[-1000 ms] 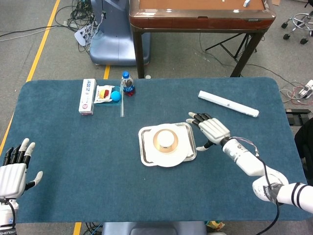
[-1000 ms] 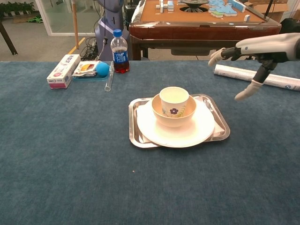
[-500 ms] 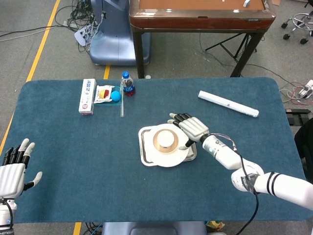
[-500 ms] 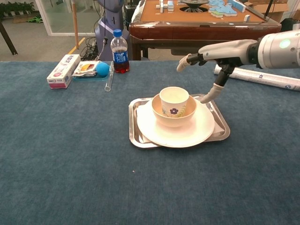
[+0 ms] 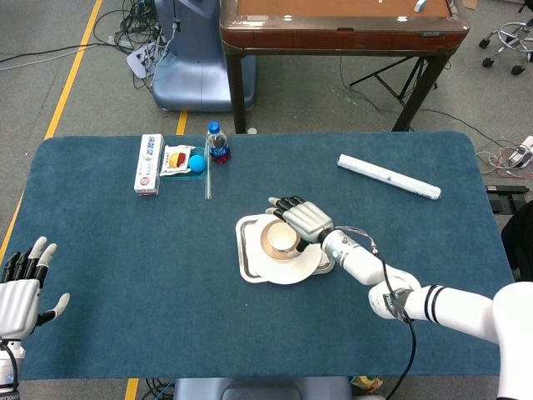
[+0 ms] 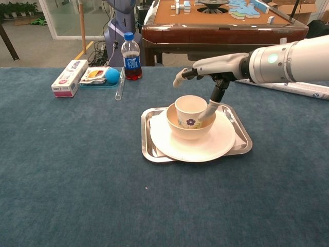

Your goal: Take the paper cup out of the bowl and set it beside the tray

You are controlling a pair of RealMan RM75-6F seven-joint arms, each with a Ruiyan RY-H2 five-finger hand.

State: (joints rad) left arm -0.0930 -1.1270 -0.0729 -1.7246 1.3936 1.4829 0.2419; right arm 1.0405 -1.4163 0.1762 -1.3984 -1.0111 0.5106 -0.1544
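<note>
Blue cloth (image 5: 125, 250) covered the table I was working over, and a brown wooden table (image 6: 216, 25) stood on the floor behind it. I took the metal tray (image 6: 241, 146) as my landmark, near the middle of the cloth. On the tray lay a white plate (image 6: 195, 149), on the plate a cream bowl (image 6: 181, 131), and the paper cup with a small flower on its side stood upright inside that bowl, not yet lifted out.

My right hand (image 5: 301, 218) hovered over the tray's far right part, palm down, fingers stretched out and apart above the cup. Its thumb (image 6: 209, 109) pointed down to the cup's right side, at the bowl's rim; I could not tell whether it touched the cup. The hand had hold of nothing.

My left hand (image 5: 21, 287) was well to the left of the tray, at the near left corner of the cloth, fingers spread and holding nothing.

Far left of the tray, by the cloth's back edge, lay a white and pink box (image 5: 147, 164), a packet with a blue ball (image 5: 196, 162) beside it, a clear tube (image 5: 207, 181) and a bottle (image 6: 131, 56) of dark drink with a blue cap. Behind and to the right of the tray lay a white roll (image 5: 388, 177).
</note>
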